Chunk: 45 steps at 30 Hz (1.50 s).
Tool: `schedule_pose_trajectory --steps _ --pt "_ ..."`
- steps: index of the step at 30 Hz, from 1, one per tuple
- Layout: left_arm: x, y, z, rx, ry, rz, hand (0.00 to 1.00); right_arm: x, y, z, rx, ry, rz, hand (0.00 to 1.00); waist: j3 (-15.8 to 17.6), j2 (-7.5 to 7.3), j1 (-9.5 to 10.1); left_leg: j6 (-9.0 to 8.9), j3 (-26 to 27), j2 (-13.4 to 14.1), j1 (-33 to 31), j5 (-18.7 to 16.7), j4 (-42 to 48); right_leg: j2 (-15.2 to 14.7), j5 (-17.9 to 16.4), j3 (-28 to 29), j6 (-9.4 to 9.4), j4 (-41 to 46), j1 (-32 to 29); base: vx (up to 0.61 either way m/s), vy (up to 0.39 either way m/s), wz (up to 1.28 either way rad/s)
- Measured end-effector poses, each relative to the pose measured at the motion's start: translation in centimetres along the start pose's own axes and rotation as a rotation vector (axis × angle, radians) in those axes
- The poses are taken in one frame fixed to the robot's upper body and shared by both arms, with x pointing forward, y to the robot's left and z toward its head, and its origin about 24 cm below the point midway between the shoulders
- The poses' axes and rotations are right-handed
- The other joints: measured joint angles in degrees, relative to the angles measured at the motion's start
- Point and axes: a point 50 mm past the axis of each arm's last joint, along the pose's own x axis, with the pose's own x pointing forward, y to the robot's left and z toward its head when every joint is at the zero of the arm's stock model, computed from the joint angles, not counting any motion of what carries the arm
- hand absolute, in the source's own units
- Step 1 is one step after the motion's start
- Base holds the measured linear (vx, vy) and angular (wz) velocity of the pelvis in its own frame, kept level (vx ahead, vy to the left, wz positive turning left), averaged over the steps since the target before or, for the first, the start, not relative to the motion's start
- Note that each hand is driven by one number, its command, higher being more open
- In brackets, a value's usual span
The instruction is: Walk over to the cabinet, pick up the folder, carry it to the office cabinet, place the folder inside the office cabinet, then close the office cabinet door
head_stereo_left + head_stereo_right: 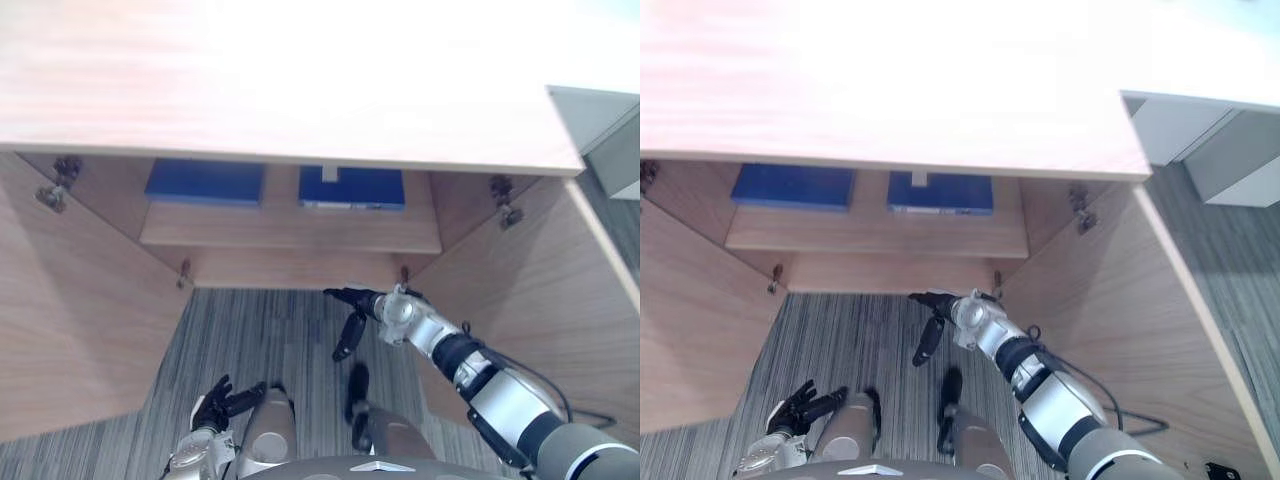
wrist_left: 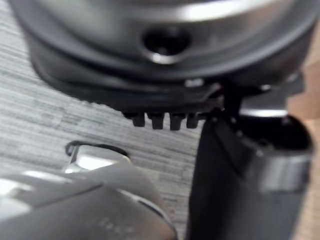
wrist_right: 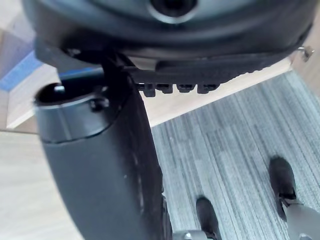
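Note:
Two blue folders lie flat on the shelf (image 1: 290,232) inside the wooden cabinet, one on the left (image 1: 205,182) and one on the right (image 1: 352,187), both partly hidden under the cabinet top (image 1: 300,80). My right hand (image 1: 360,308) hovers in front of the shelf edge, just below the right folder, open and empty. In the right wrist view its thumb (image 3: 100,150) stands before the shelf edge (image 3: 215,97) and a corner of a blue folder (image 3: 20,72). My left hand (image 1: 222,400) hangs low near the floor, open with fingers spread, holding nothing.
Both cabinet doors stand wide open, the left door (image 1: 70,300) and the right door (image 1: 540,290) flanking the space before the shelf. Grey striped carpet (image 1: 260,330) lies between them. A pale grey cabinet (image 1: 1200,130) stands to the right.

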Motion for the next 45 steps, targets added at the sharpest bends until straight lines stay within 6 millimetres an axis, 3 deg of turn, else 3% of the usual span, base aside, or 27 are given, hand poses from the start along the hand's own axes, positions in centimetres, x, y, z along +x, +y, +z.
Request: schedule_pose_trajectory --steps 5,9,11,16,19,25,34,35,36,38,39,41,42,45 --pt "-0.1 0.0 -1.1 0.018 0.053 0.000 1.00 -0.2 3.3 -4.7 0.297 0.118 -0.054 1.00 -4.11 -0.42 -1.35 0.19 1.57 -1.01 4.39 0.25 -3.08 -0.41 2.13 1.71 1.02 -5.54 4.87 0.03 0.048 -0.14" --pt "-0.2 -0.1 -1.7 0.008 0.079 0.012 1.00 -1.4 8.3 -9.5 0.636 0.280 -0.102 1.00 -5.85 -0.42 -1.62 0.53 3.06 -2.29 7.84 0.99 -6.46 -1.26 2.86 2.88 1.68 -7.43 7.15 0.03 0.058 -0.12" --pt "-0.3 -0.2 -2.0 0.005 0.092 0.021 1.00 -2.7 11.8 -11.9 0.852 0.382 -0.138 1.00 -6.45 -0.13 -2.01 0.66 3.63 -2.79 9.80 1.12 -7.98 -1.59 2.82 3.25 1.78 -7.78 8.32 0.04 0.075 -0.09" --pt "-0.3 -1.1 -2.6 -0.014 0.113 0.039 1.00 -5.3 17.5 -14.6 1.202 0.552 -0.246 1.00 -7.96 0.14 -3.47 1.23 4.73 -3.82 12.95 1.58 -10.52 -2.48 2.32 3.76 2.50 -7.74 10.26 0.01 0.063 -0.05" --pt "-0.4 -1.9 -3.1 -0.030 0.134 0.036 1.00 -6.3 18.6 -15.6 1.402 0.606 -0.383 1.00 -9.64 0.10 -4.40 1.64 5.54 -4.42 13.64 1.84 -11.37 -3.02 2.16 4.34 2.74 -7.47 10.20 -0.03 0.046 -0.07" --pt "-0.6 -1.4 -3.9 -0.104 0.162 0.115 1.00 -7.5 19.8 -16.6 1.739 0.628 -0.583 1.00 -10.83 -0.42 -4.58 1.84 6.81 -5.58 17.13 3.23 -15.57 -3.61 0.76 4.87 2.64 -6.67 11.02 -0.01 0.010 -0.05" --pt "-0.7 -1.2 -4.3 -0.129 0.181 0.138 1.00 -7.7 19.8 -16.7 1.765 0.618 -0.605 1.00 -10.44 -0.84 -4.99 1.87 11.22 -5.60 19.75 2.70 -16.83 -2.87 0.83 8.00 2.71 -5.93 10.40 0.01 0.017 -0.22" --pt "-0.7 -1.2 -4.3 -0.129 0.182 0.138 1.00 -7.6 19.4 -16.7 1.764 0.605 -0.615 1.00 -9.83 -0.09 -4.99 1.78 12.68 -4.83 19.68 1.97 -15.56 -2.63 -0.19 7.41 1.94 -4.72 9.60 -0.04 0.016 -0.77" --pt "-0.7 -1.3 -4.3 -0.134 0.180 0.138 1.00 -7.6 19.1 -16.8 1.774 0.595 -0.631 1.00 -9.02 0.00 -4.73 1.88 15.46 -3.82 19.64 1.26 -14.54 -3.99 -3.29 0.66 -0.49 -1.46 8.38 -0.05 0.013 -0.75" --pt "-0.7 -1.2 -4.2 -0.141 0.178 0.144 1.00 -7.6 19.1 -16.8 1.791 0.592 -0.645 1.00 -8.43 0.36 -4.94 1.48 18.48 -2.12 20.17 0.14 -13.12 -7.17 -6.20 -9.87 -3.22 4.94 6.87 0.03 0.032 -0.80" --pt "-0.7 -0.8 -4.2 -0.145 0.176 0.154 1.00 -7.7 19.2 -16.8 1.807 0.592 -0.655 1.00 -8.00 -0.27 -5.12 1.00 19.59 -1.60 20.84 -0.67 -12.22 -8.66 -6.42 -12.59 -3.36 7.47 7.20 0.11 0.002 -0.87" --pt "-0.7 -0.5 -4.3 -0.167 0.181 0.169 1.00 -8.0 19.5 -17.0 1.836 0.604 -0.679 1.00 -7.95 -0.46 -5.75 0.31 21.73 -0.29 21.48 -1.84 -10.44 -8.71 -6.76 -15.29 -1.58 8.99 6.99 0.13 -0.108 -0.86" --pt "-0.8 -1.4 -4.6 -0.173 0.195 0.140 1.00 -10.1 21.1 -18.8 1.915 0.699 -0.765 1.00 -6.59 1.62 -6.72 -0.78 25.29 -0.03 24.14 -1.21 -13.92 -7.39 -8.83 -16.64 -2.03 9.35 5.50 0.12 -0.195 -0.80" --pt "-0.8 -1.3 -4.8 -0.153 0.204 0.136 1.00 -11.2 22.1 -19.7 1.953 0.754 -0.789 1.00 -5.61 2.40 -7.68 -1.08 24.90 -0.89 24.88 -0.63 -14.99 -7.80 -9.66 -17.23 -1.04 11.66 4.87 0.08 -0.111 -0.38"
